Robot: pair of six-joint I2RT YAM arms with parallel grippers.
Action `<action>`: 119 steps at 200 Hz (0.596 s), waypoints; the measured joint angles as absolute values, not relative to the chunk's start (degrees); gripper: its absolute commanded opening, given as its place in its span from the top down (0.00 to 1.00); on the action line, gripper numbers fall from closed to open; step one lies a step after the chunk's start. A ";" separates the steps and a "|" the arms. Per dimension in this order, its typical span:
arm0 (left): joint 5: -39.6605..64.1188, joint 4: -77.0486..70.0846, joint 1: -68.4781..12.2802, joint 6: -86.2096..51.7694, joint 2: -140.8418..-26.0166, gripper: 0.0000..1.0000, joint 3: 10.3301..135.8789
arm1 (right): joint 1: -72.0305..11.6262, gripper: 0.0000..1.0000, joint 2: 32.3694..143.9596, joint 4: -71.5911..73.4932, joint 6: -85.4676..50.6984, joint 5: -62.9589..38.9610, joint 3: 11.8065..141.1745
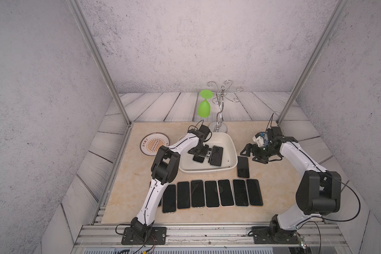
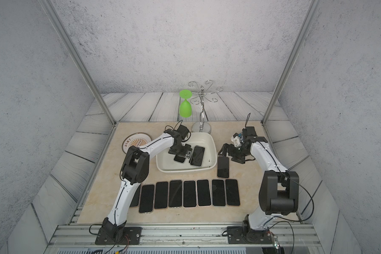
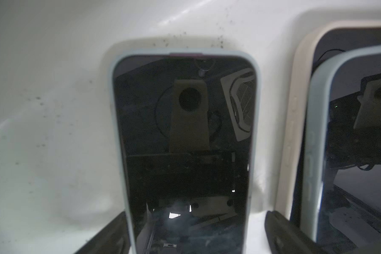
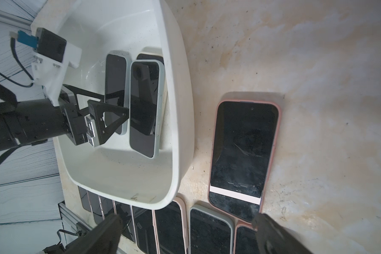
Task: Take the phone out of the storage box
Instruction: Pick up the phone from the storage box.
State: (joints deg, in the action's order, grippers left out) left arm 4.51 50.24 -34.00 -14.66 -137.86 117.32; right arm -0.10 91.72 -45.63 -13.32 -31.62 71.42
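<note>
Left hand (image 3: 195, 231): wide open, empty, one finger each side of phone (image 3: 185, 132) in box (image 1: 204, 169).
Right hand (image 4: 186, 220): open, empty.
Grasp: close on long edges, lift level.

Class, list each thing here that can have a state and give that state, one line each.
left gripper, open, astride the blue-cased phone
blue-cased phone, flat in the storage box, ungripped
right gripper, open, empty
pink-cased phone, flat on the table, outside the box
row of phones, flat, screens up
green glass, hanging upside down from the rack
</note>
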 measured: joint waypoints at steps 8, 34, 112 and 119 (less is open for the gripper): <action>4.38 50.57 -34.06 -14.46 -138.06 0.01 117.67 | -0.10 0.01 91.72 -45.63 -13.32 -31.62 71.42; 3.01 51.75 -34.30 -14.04 -139.00 0.15 118.93 | -0.10 0.01 91.72 -45.63 -13.32 -31.62 71.42; 2.02 57.25 -33.93 -11.33 -142.26 0.60 125.64 | -1.21 0.01 91.72 -45.06 -13.54 -35.81 71.42; 2.28 57.30 -33.82 -11.16 -142.23 0.61 125.64 | -1.37 0.01 91.72 -44.51 -13.74 -37.01 71.42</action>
